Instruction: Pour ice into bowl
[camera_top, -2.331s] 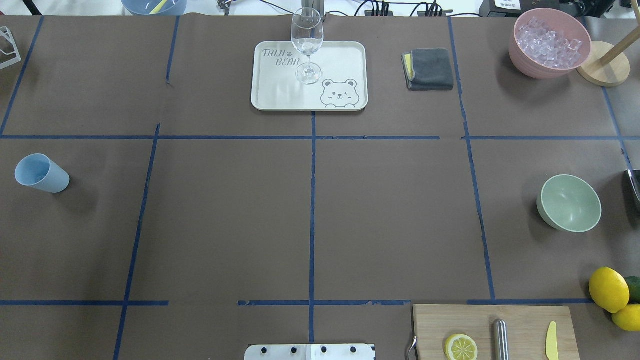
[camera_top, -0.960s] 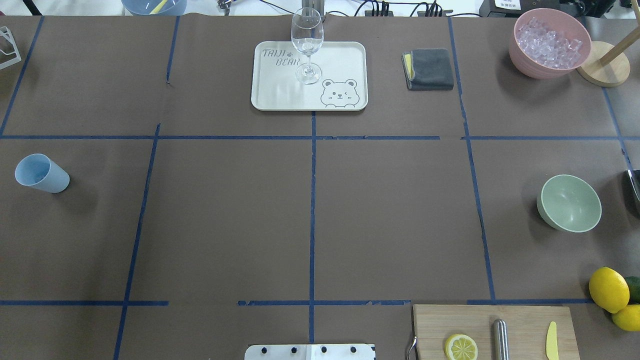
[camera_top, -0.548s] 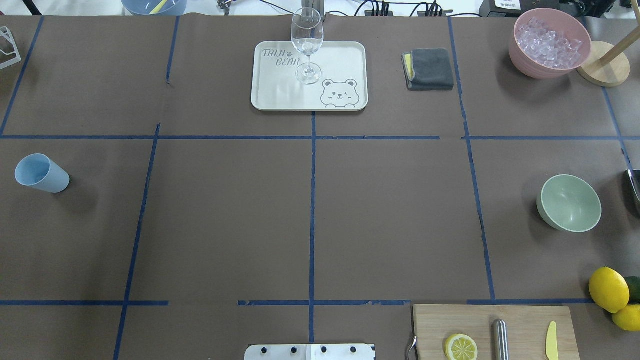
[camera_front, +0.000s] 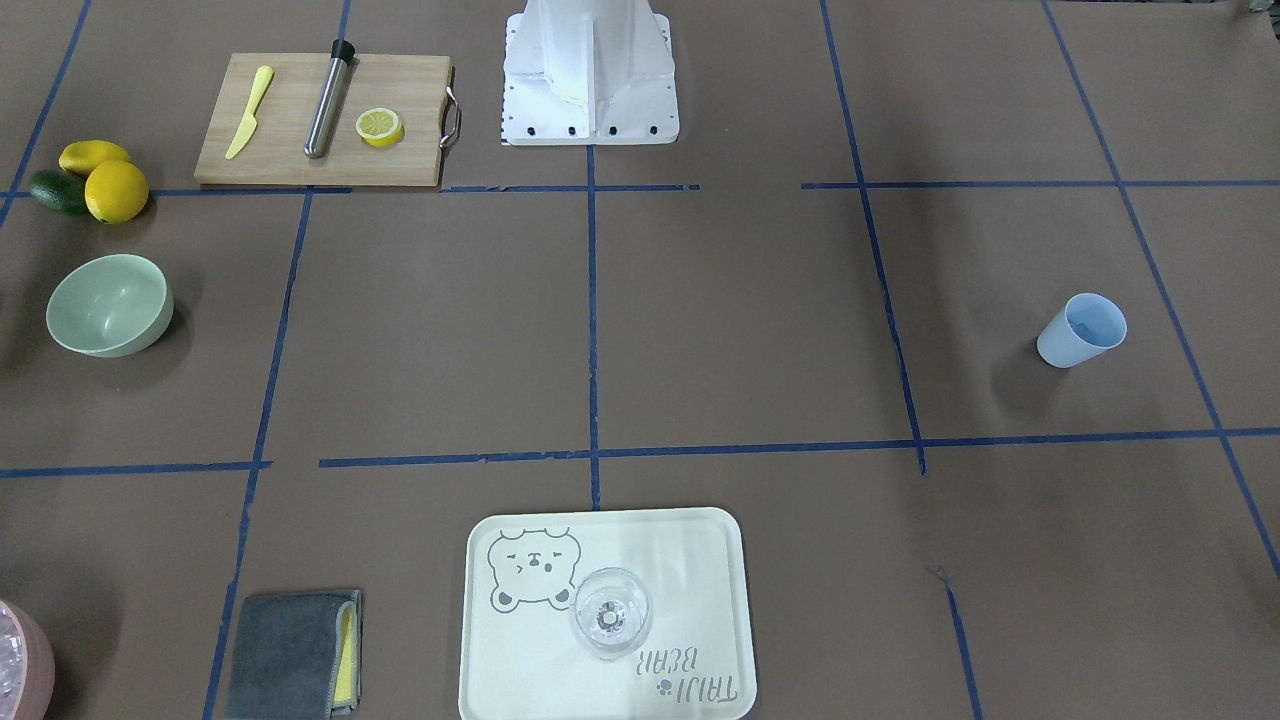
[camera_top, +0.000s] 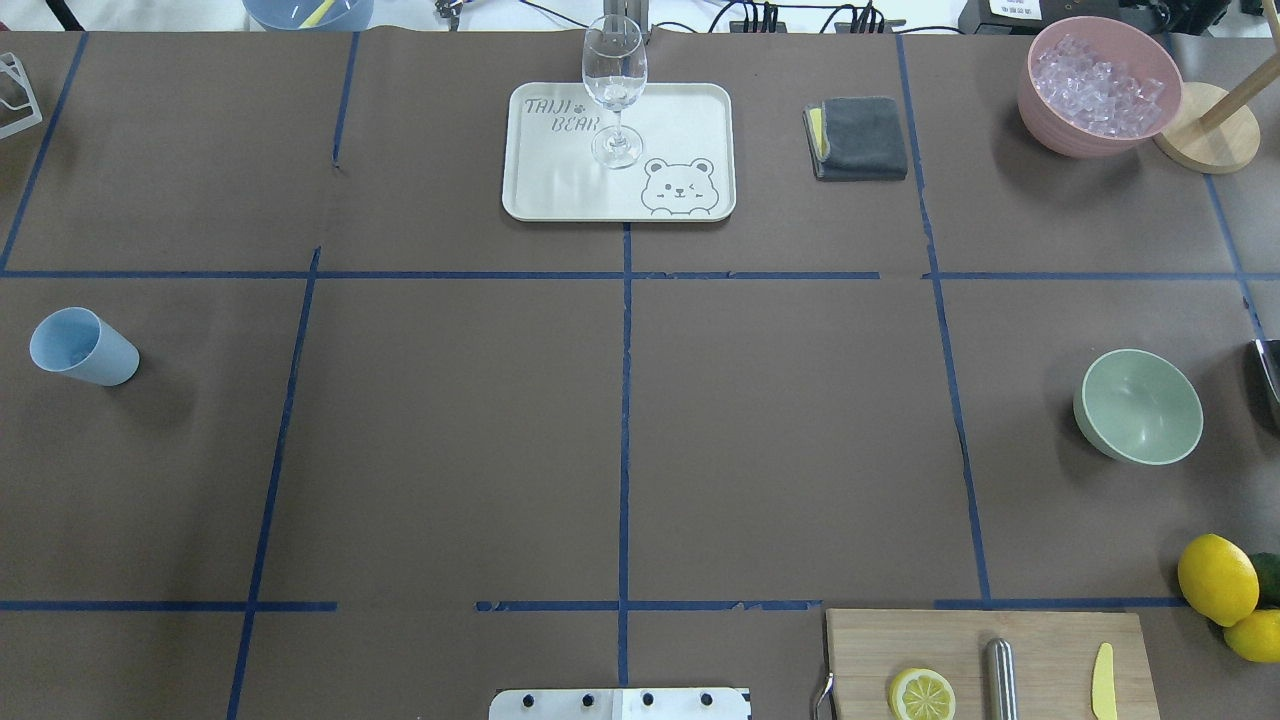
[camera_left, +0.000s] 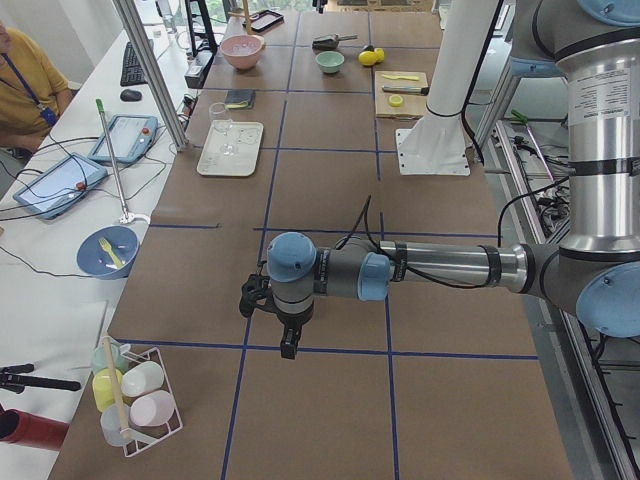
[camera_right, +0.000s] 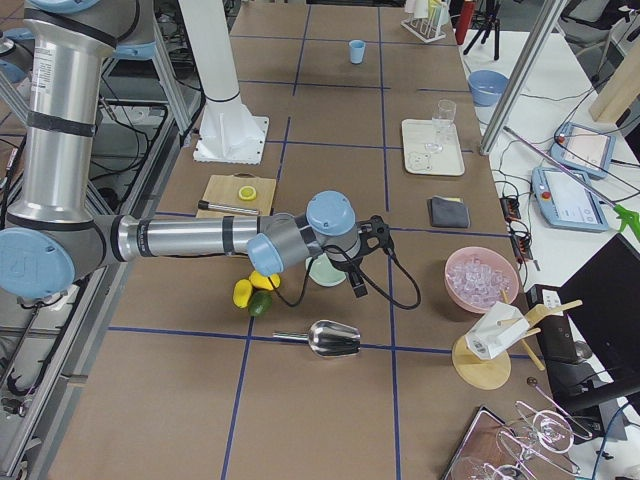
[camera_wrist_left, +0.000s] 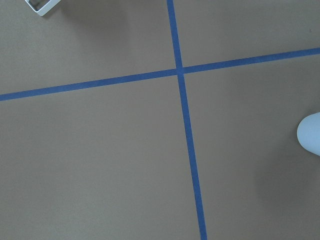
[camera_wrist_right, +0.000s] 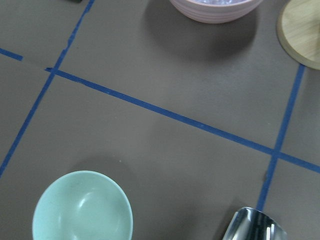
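Note:
The mint-green bowl (camera_top: 1140, 405) stands empty at the table's right side; it also shows in the front view (camera_front: 108, 305) and the right wrist view (camera_wrist_right: 82, 210). The ice (camera_top: 1098, 85) fills a pink bowl (camera_top: 1040, 110) at the far right corner. My right gripper (camera_right: 357, 288) hangs above the table just beside the green bowl, toward the pink bowl; I cannot tell whether it is open or shut. My left gripper (camera_left: 288, 347) hangs over bare table at the left end, near the blue cup (camera_top: 80, 347); I cannot tell its state either.
A metal scoop (camera_right: 335, 340) lies right of the green bowl. A tray (camera_top: 680, 110) with a wine glass (camera_top: 614, 90), a grey cloth (camera_top: 860, 138), a wooden stand (camera_top: 1205, 130), lemons (camera_top: 1217, 578) and a cutting board (camera_top: 1040, 640) ring the table.

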